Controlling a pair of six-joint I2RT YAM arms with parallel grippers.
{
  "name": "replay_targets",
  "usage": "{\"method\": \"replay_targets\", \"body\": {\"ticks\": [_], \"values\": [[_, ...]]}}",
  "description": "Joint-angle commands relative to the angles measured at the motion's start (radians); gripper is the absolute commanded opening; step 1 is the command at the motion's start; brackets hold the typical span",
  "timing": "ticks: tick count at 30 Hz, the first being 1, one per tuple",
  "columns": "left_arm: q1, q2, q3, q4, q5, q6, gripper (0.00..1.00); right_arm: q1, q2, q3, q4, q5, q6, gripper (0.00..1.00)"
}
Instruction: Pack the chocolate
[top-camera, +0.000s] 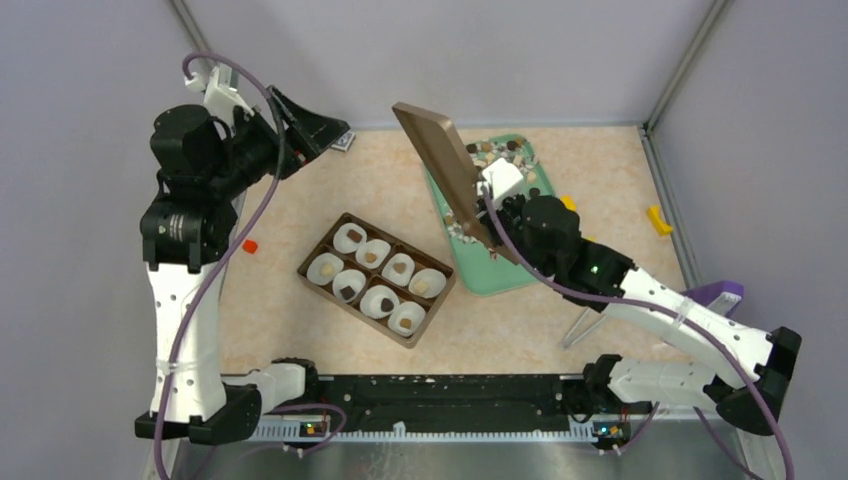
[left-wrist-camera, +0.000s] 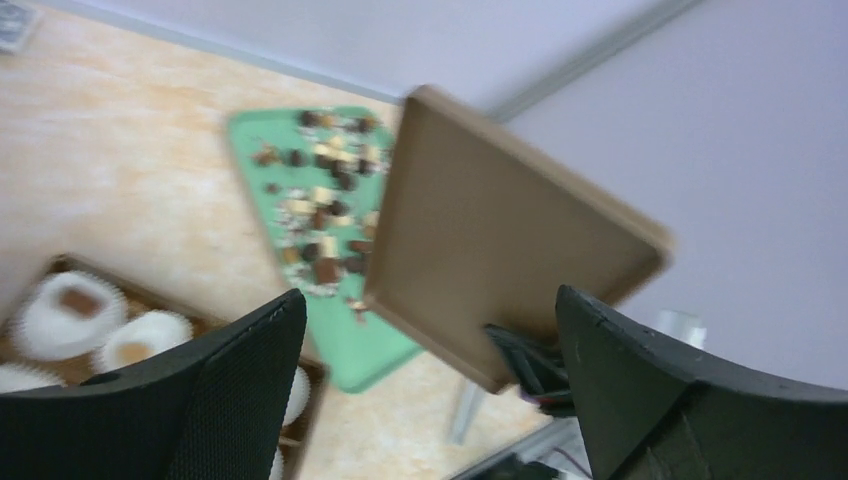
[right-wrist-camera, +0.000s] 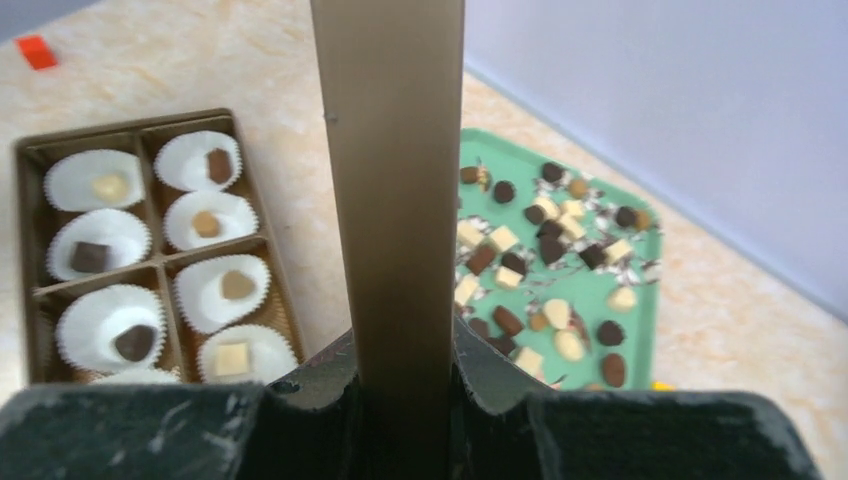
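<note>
Top external view first: right gripper (top-camera: 484, 218) is clamped on the bottom edge of a flat brown lid (top-camera: 437, 148), holding it up at a tilt over the green tray (top-camera: 500, 278). The right wrist cam shows it best, with the lid's thin edge pinched tight between the two fingers. Left gripper (top-camera: 318, 128) is up near the back-left corner, jaws spread wide with nothing in them, pointing across at the lid.

Most of the chocolate (top-camera: 498, 152) is loose on the tray, a scatter of dark, tan and cream bits. Just left of the tray sits the brown box (top-camera: 430, 322), with eight white paper cups (top-camera: 350, 237) in its compartments. Every cup I can see into has one piece in it. A little orange block (top-camera: 249, 245) lies left of the box, and a yellow block (top-camera: 657, 220) sits off to the right of the tray.
</note>
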Motion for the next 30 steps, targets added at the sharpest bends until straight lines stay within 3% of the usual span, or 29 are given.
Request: {"method": "replay_targets", "body": {"ticks": [1,5,16,24,30], "values": [[0.004,0.046,-0.103,0.34,0.346,-0.26,0.97,0.101,-0.043,-0.063,0.232,0.228,-0.176,0.0],[0.001,0.076,-0.165,0.465,0.451,-0.374,0.99,0.2,-0.018,-0.135,0.434,0.38,-0.314,0.0],[0.001,0.048,-0.239,0.347,0.473,-0.347,0.99,0.28,0.063,-0.209,0.726,0.497,-0.512,0.0],[0.003,0.044,-0.321,0.368,0.494,-0.375,0.99,0.343,0.153,-0.382,1.247,0.498,-0.908,0.0],[0.005,0.041,-0.341,0.386,0.499,-0.386,0.99,0.382,0.264,-0.42,1.542,0.505,-1.126,0.0]]}}
